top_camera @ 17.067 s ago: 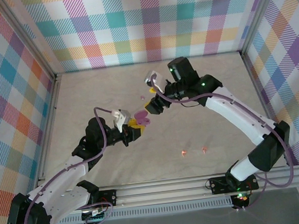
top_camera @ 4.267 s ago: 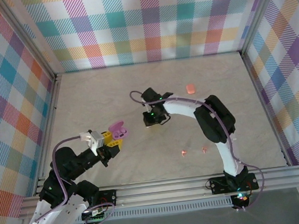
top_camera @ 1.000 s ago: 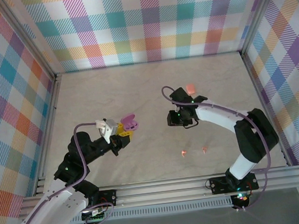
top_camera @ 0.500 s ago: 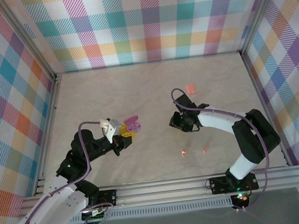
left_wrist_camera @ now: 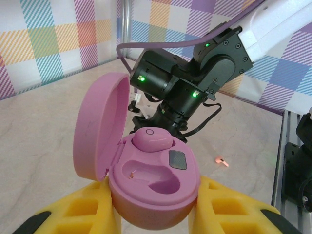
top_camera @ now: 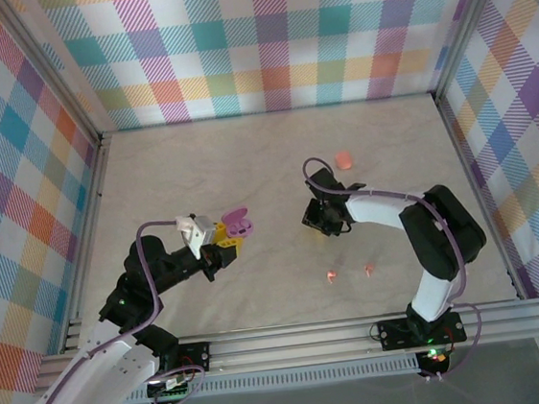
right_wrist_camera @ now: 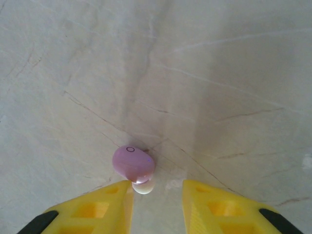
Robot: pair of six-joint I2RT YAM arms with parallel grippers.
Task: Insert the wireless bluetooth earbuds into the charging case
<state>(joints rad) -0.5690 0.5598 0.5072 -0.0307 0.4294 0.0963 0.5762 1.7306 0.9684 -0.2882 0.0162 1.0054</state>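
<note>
My left gripper (top_camera: 221, 238) is shut on the lilac-pink charging case (left_wrist_camera: 153, 170), which it holds off the table with the lid (left_wrist_camera: 100, 126) swung open. One lilac earbud (left_wrist_camera: 152, 139) sits in the case's far slot, and the near slot is empty. My right gripper (right_wrist_camera: 157, 192) is low over the table with its jaws apart. A second lilac earbud (right_wrist_camera: 133, 163) lies on the table touching the tip of its left finger (right_wrist_camera: 109, 202); the other finger (right_wrist_camera: 209, 202) stands clear of it. In the top view the right gripper (top_camera: 316, 218) is right of the case (top_camera: 236, 223).
Two salmon earbuds (top_camera: 331, 276) (top_camera: 368, 270) lie on the table nearer the arm bases, one of them (left_wrist_camera: 222, 161) also in the left wrist view. A salmon case (top_camera: 343, 160) rests farther back. Plaid walls enclose the table on three sides.
The right gripper has shifted a little to the right and settled low over the lilac earbud. The left arm holds the open case almost where it was.
</note>
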